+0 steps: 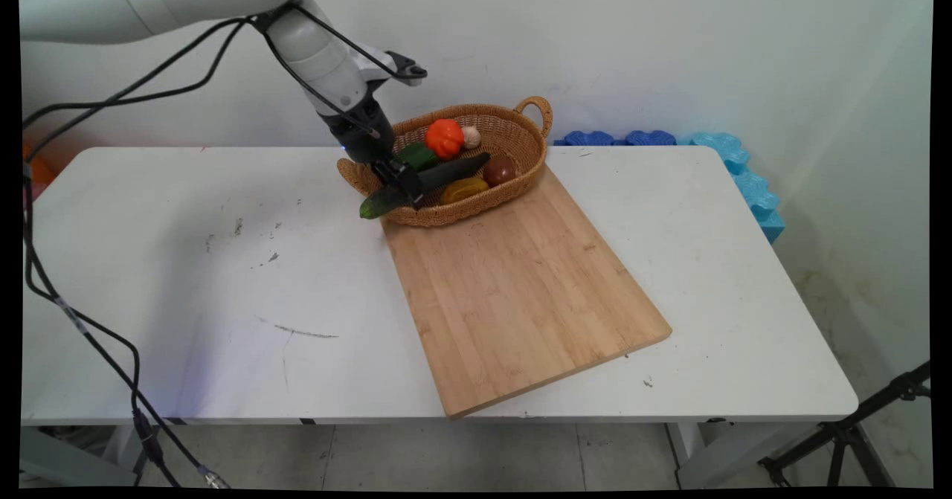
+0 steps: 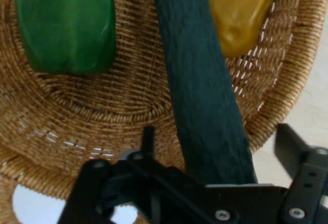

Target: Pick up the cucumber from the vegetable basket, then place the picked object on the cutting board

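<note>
Gripper [image 1: 405, 187] is down at the near-left end of the wicker basket [image 1: 520, 123], set astride the cucumber [image 1: 446, 172]. In the hand view the gripper [image 2: 218, 137] has its fingers apart, one on each side of the cucumber [image 2: 200, 80]. A sliver of basket [image 2: 77, 111] weave shows between each finger and the skin, so as far as I can see they are not clamped on it. I judge this as the moment of straddling, with no grip made.

Cucumber: long, dark green, finely ridged and matt, roughly straight. It lies slantwise across the basket. Its lighter green end pokes out over the left rim above the table [image 1: 186, 261], and the other end points toward the basket's middle. It looks firm and is narrower than the gap between the fingers. Being long, it would likely tip if held far from its middle.

Round it in the basket:
- a green pepper [image 1: 416, 155], just beside it on the wall side, glossy in the hand view [image 2: 64, 24]
- a yellow pepper [image 1: 462, 189] on the near side, close against it [image 2: 241, 8]
- an orange pepper [image 1: 445, 138]
- a small whitish piece [image 1: 471, 137]
- a dark red round fruit [image 1: 500, 170]

The basket sits on the far end of a wooden cutting board [image 1: 513, 283]. Blue foam pieces [image 1: 736, 164] lie along the table's far right edge.
</note>
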Tool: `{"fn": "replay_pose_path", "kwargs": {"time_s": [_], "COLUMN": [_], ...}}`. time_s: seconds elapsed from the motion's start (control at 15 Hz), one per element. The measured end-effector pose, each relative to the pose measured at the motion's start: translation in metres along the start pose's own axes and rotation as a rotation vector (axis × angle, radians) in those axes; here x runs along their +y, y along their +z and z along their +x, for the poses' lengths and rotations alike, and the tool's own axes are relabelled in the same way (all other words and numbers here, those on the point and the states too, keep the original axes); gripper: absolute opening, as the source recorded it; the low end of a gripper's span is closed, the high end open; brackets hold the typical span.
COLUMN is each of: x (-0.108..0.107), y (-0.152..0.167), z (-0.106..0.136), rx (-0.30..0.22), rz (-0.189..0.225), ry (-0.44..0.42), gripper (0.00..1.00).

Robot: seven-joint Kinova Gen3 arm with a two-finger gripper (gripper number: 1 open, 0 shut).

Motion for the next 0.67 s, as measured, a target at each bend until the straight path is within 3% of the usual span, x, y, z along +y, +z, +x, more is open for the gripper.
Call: {"fn": "replay_pose_path", "kwargs": {"time_s": [0.07,0.67], "x": [0.000,0.004], "y": [0.002,0.005], "z": [0.001,0.012], "rx": [-0.003,0.002], "rz": [0.000,-0.014], "ry": [-0.005,-0.009], "gripper": [0.00,0.00]}}
